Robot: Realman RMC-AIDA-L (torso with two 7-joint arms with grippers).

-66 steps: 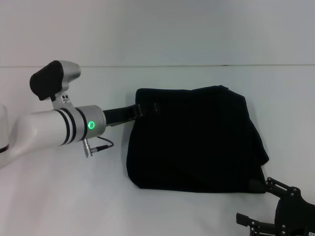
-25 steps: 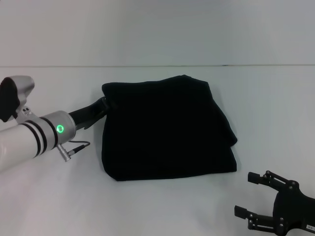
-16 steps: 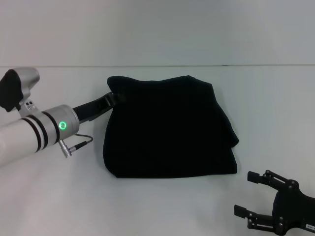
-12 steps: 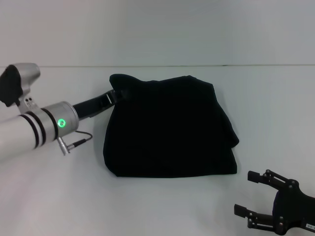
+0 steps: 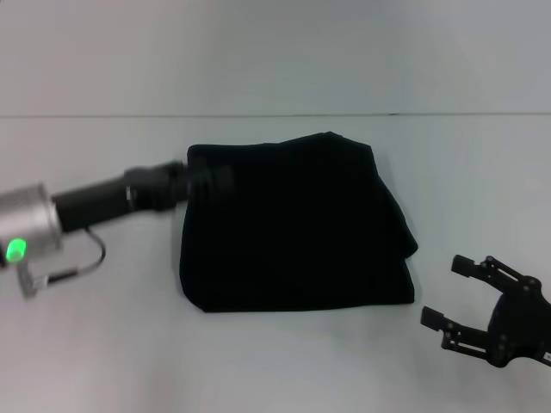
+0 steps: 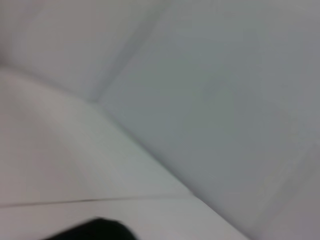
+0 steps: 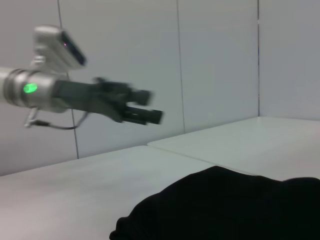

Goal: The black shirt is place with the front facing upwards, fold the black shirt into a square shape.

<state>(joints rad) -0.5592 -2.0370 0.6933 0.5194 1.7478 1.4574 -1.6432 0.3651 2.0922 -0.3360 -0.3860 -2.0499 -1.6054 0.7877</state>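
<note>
From the head camera I see the plain black cotton shirt (image 5: 293,224) lying folded into a rough rectangle near the middle of the white desk (image 5: 103,344), its right edge bulging unevenly and no lettering showing on the upper face. My left end effector (image 5: 211,179) sits at the shirt's far left corner, its black body overlapping the cloth in that view; in the right wrist view the same left end effector (image 7: 150,112) hangs in the air above the desk, apart from the shirt's mound, and its fingers look drawn close together, though I cannot tell for certain whether they are clenched or released. My right end effector (image 5: 446,292) waits low at the near right, just off the shirt's near right corner, fingers spread apart and holding nothing.
</note>
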